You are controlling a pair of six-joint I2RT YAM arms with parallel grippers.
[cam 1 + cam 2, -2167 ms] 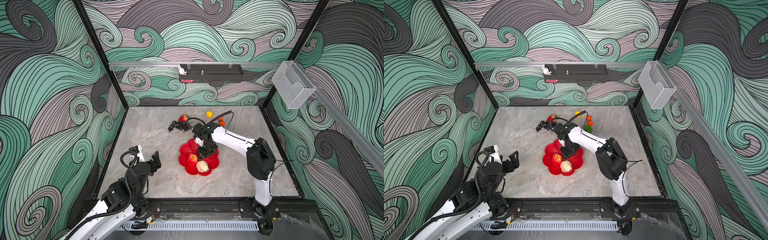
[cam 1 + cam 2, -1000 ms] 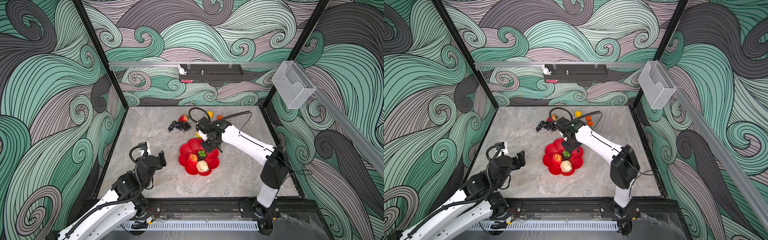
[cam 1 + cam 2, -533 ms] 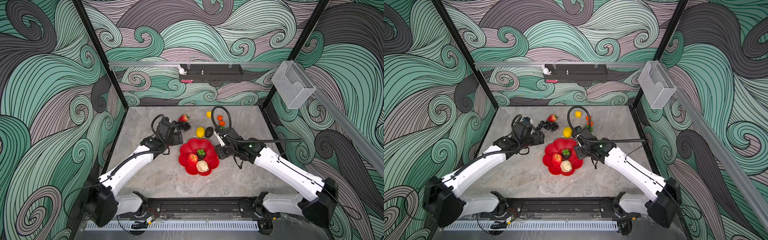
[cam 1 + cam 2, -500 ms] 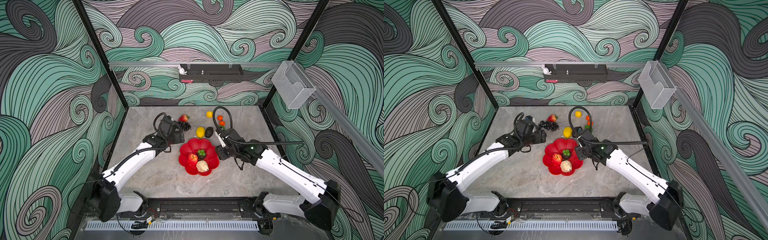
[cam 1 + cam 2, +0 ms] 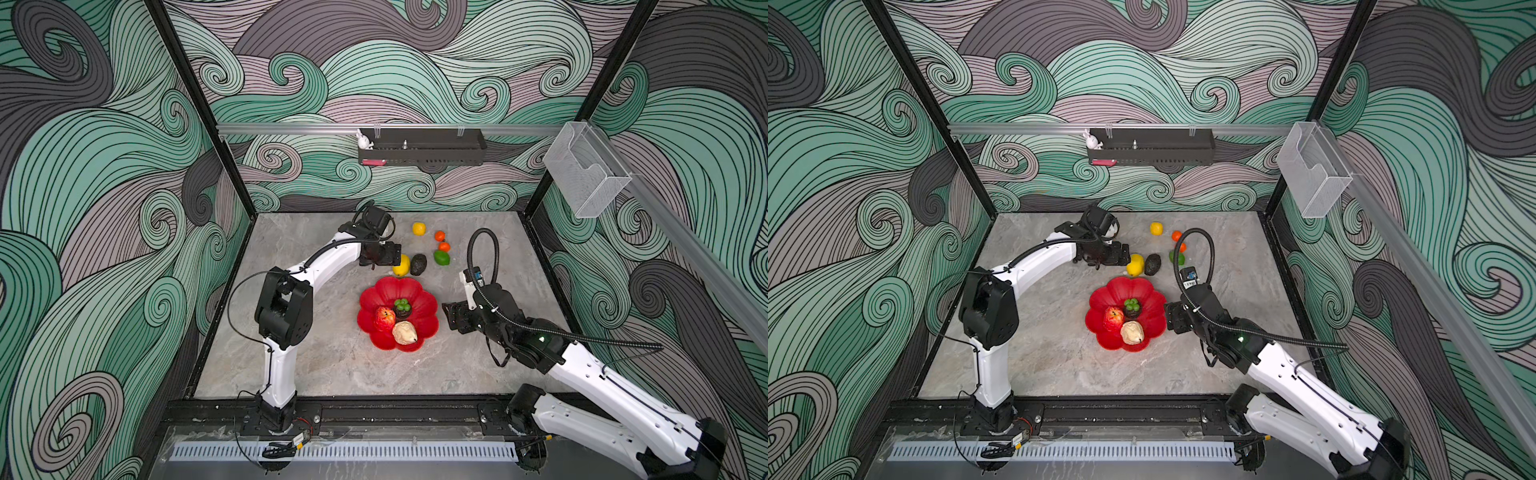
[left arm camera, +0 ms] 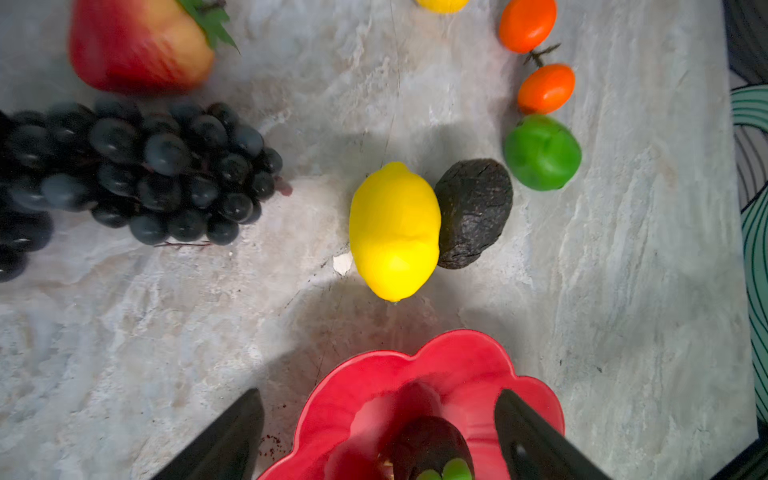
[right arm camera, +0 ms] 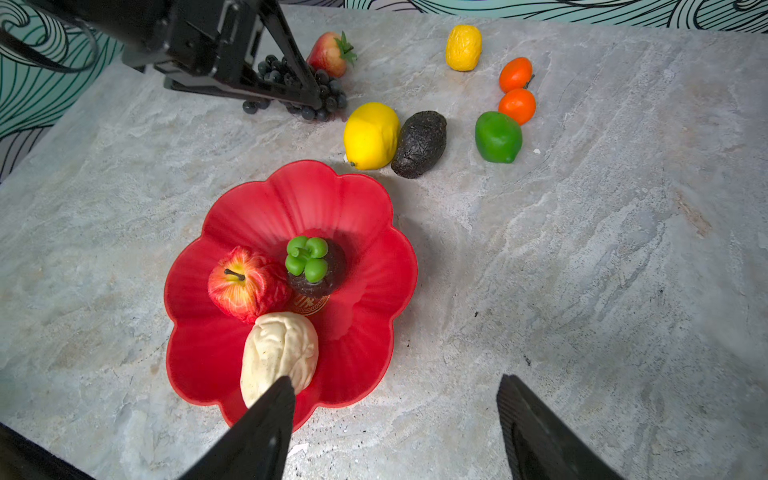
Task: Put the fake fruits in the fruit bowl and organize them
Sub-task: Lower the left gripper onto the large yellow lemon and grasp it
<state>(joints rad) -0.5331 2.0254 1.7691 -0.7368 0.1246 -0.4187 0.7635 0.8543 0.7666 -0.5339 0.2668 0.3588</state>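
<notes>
With left gripper (image 6: 378,395) spread empty near the grapes (image 6: 145,170), right gripper (image 5: 448,318) gaping empty just beside the fruit bowl (image 5: 399,286).

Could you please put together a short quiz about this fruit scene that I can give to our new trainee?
1. How many fruits lie in the red fruit bowl?
2. True or false: on the table, the big yellow lemon touches the dark avocado.
3. How do the left claw and the right claw stand? A: both open and empty. B: both shut on fruit. C: left shut on grapes, right open.
Key: 1. Three: the apple, the pear and a dark fruit with a green top. 2. True. 3. A.
</notes>
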